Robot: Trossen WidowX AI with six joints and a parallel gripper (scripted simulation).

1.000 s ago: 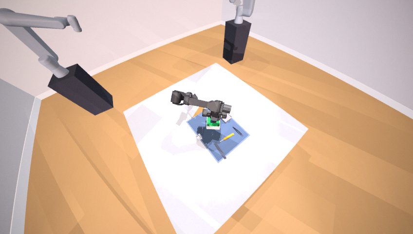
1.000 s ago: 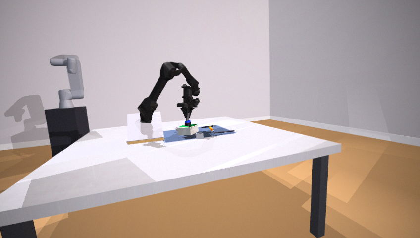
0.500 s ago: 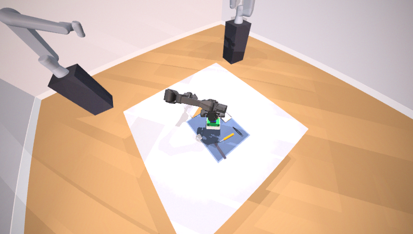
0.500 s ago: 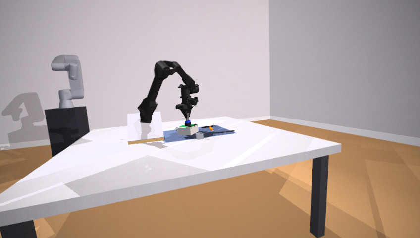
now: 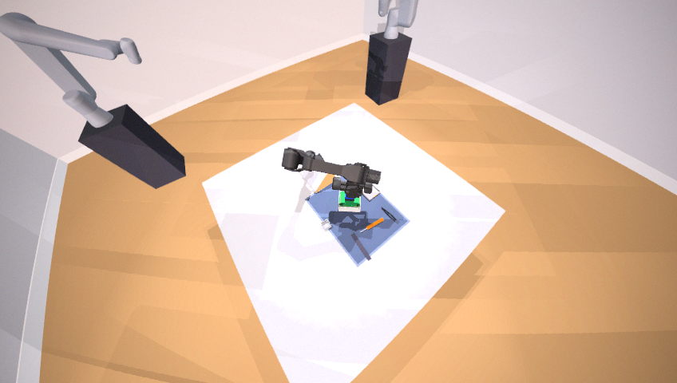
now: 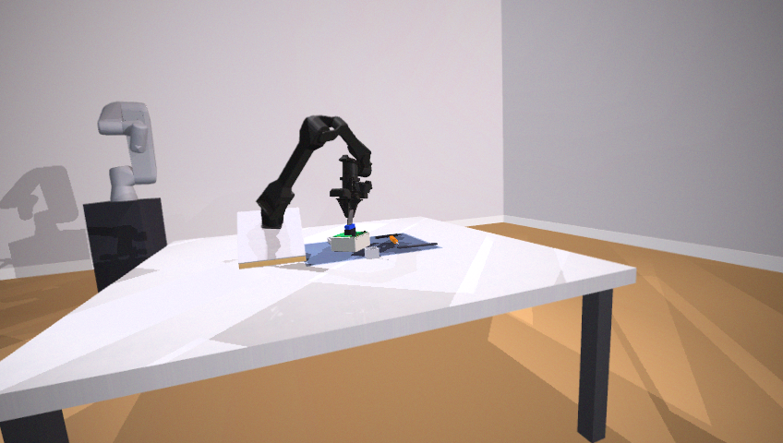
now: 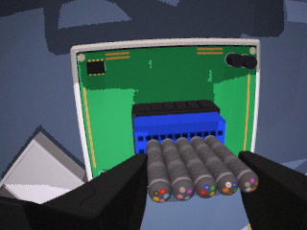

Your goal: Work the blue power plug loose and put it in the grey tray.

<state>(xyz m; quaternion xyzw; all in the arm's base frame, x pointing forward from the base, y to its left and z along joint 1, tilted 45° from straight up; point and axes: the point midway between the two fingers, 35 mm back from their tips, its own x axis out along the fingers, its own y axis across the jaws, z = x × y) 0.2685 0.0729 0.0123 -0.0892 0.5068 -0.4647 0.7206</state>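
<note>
from the top, the black parallel-jaw gripper [image 5: 351, 193] [image 6: 350, 218] [image 7: 194, 164] hangs over the green rectangular circuit board [image 5: 344, 201] [image 6: 340, 235] [image 7: 110, 115] in its off-white housing. a pale grey square tray [image 5: 371, 194] [image 7: 45, 168] lies near two o'clock of the board, and an orange-handled screwdriver [image 5: 375, 223] [image 6: 393, 239] lies between four and five.

from the exterior, the blue plastic power plug [image 5: 350, 198] [image 6: 350, 226] [image 7: 179, 125] sits at the black socket [image 6: 350, 232] [image 7: 175, 106] on the board, directly at six o'clock of the gripper.

from the wrist, the jaws are apart above the plug, its five dark grey ribbed cables running towards five o'clock between the fingers. the tray shows towards eight o'clock.
</note>
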